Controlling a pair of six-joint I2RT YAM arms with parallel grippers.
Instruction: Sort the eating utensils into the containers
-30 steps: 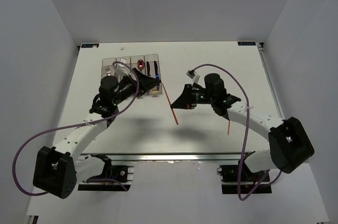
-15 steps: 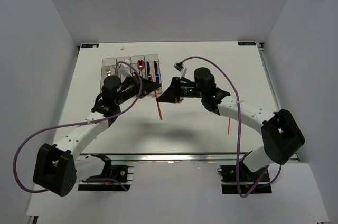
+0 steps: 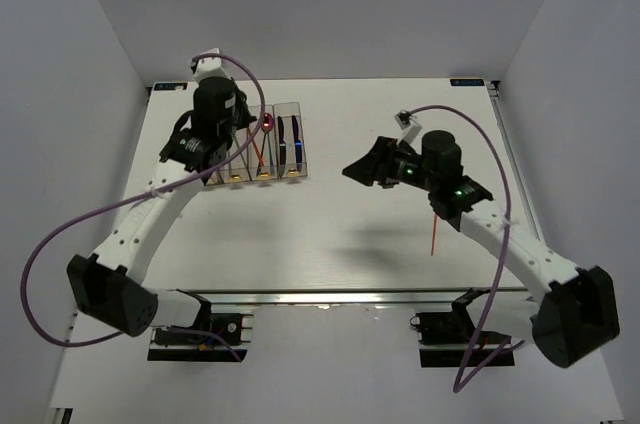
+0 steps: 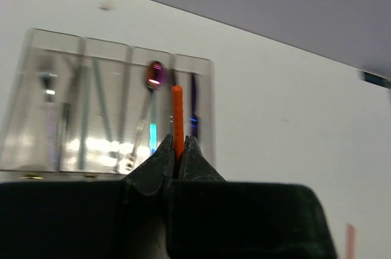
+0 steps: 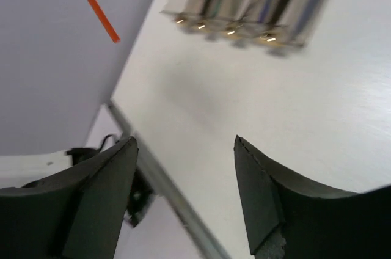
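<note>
My left gripper [image 4: 178,142] is shut on an orange chopstick [image 4: 177,118], held up in the air above the containers [image 4: 36,149]. In the top view the left gripper [image 3: 240,134] hangs over the clear bins [image 3: 205,124] with the orange chopstick [image 3: 257,152] slanting across them. The bins hold a fork [image 4: 47,82], a green chopstick [image 4: 101,97], a pink-bowled spoon [image 4: 154,74] and a blue knife [image 4: 194,100]. My right gripper [image 3: 352,170] stands open and empty to the right of the bins, fingers wide apart [image 5: 186,143]. A second orange chopstick [image 3: 434,239] lies on the table under the right arm.
The white table [image 3: 330,234] is walled in by grey panels on three sides. A metal rail [image 3: 330,294] runs along its near edge. The bins' gold tabs [image 5: 232,32] face the arms.
The orange chopstick passed from my right gripper to my left. The left gripper shut on it and rose over the bins. The right gripper opened and drew back to the right.
</note>
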